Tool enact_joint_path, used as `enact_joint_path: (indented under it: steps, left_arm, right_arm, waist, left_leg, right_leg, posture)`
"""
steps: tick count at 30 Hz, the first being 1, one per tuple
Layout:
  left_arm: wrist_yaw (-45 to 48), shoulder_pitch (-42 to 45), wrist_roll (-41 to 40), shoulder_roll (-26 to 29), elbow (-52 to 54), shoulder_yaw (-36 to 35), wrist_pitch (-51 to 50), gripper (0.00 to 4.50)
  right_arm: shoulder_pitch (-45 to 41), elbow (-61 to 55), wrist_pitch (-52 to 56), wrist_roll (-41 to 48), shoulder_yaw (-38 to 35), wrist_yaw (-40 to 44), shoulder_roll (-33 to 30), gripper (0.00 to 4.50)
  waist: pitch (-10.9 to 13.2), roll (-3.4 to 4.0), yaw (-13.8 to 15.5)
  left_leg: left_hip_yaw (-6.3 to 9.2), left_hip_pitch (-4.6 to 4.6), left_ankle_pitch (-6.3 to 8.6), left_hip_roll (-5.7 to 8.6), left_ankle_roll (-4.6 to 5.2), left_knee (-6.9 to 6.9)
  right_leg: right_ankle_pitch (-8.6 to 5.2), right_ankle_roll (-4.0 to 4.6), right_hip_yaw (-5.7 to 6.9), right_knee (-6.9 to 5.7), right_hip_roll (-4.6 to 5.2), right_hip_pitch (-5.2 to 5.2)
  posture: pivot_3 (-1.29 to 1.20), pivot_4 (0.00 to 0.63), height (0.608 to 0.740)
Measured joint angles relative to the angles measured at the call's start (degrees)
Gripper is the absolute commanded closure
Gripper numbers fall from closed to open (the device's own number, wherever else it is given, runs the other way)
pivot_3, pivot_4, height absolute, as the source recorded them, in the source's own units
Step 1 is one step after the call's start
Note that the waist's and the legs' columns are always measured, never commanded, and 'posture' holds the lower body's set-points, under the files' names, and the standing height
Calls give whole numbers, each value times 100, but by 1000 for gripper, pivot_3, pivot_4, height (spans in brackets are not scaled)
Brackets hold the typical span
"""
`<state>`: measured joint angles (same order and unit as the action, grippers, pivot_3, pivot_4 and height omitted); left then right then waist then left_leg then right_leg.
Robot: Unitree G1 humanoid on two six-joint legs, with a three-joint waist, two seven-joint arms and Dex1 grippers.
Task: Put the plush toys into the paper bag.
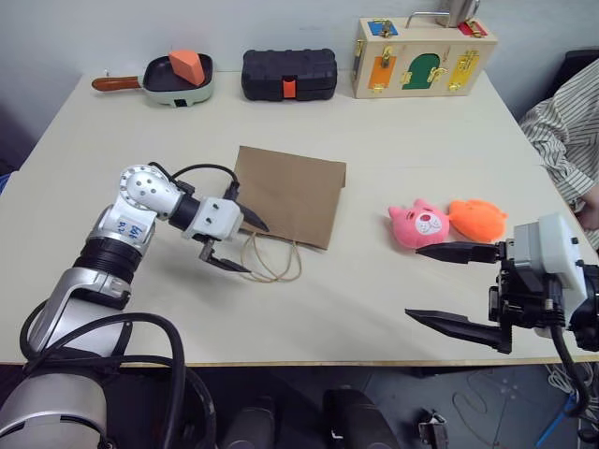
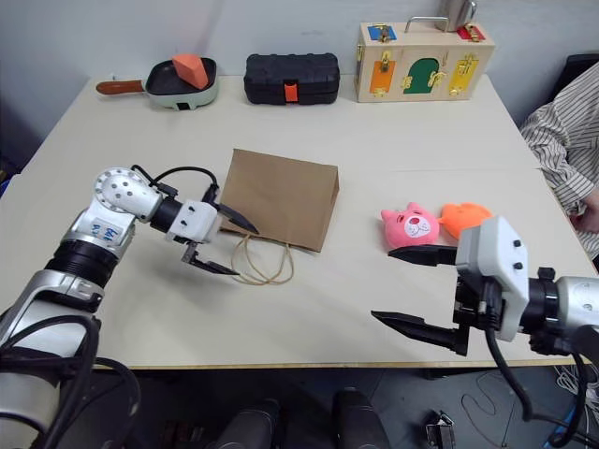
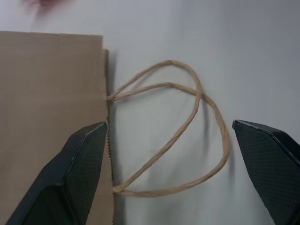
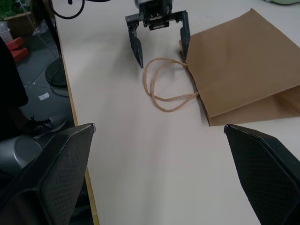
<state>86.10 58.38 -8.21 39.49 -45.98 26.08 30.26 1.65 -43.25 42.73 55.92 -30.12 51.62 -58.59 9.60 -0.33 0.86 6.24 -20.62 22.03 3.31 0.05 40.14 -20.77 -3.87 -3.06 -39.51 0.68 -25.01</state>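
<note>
1. Paper bag (image 1: pixel 288 195) lies flat mid-table; thin, floppy. Your left gripper (image 1: pixel 227 243), spread, hovers over its twine handles (image 1: pixel 271 259); take the mouth edge.
2. Pink plush (image 1: pixel 417 225) and orange plush (image 1: pixel 478 220) sit right, touching; soft, light. Right gripper (image 1: pixel 459 286) spread; pinch mid-body.

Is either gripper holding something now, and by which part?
Nothing is held. The left gripper is open over the paper bag's twine handles; the right gripper is open near the plush toys.

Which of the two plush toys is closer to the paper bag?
The pink plush toy, the one with ears and a face. It lies on the side toward the paper bag, while the plain orange plush toy sits beyond it, farther away.
</note>
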Motion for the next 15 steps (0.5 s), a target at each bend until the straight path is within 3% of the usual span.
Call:
enact_joint_path:
  steps: [4,11,15]
  left_arm:
    - [0,239,-315,125,-162,608,62,28]
    - [0,500,-477,218,-585,1193,705,28]
    - [0,532,-436,142,-880,1380,960,901]
  right_arm:
    - [118,-3,2,7,-8,-211,51,0]
    - [325,-71,0,52,-19,-455,158,0]
    - [283,-89,1,205,-21,-642,176,0]
  waist:
    - [-4,-11,-65]
    - [-5,-14,-98]
    - [-5,-14,-101]
  left_leg:
    - [-2,-62,0,0,0,39]
    - [-1,-62,0,3,0,56]
    - [-1,-63,0,3,0,60]
  right_leg:
    - [0,0,1,-28,0,-55]
    - [0,0,3,-34,4,-53]
    - [0,0,2,-36,4,-53]
  posture:
    - [0,150,740]
    - [0,150,740]
    - [0,150,740]
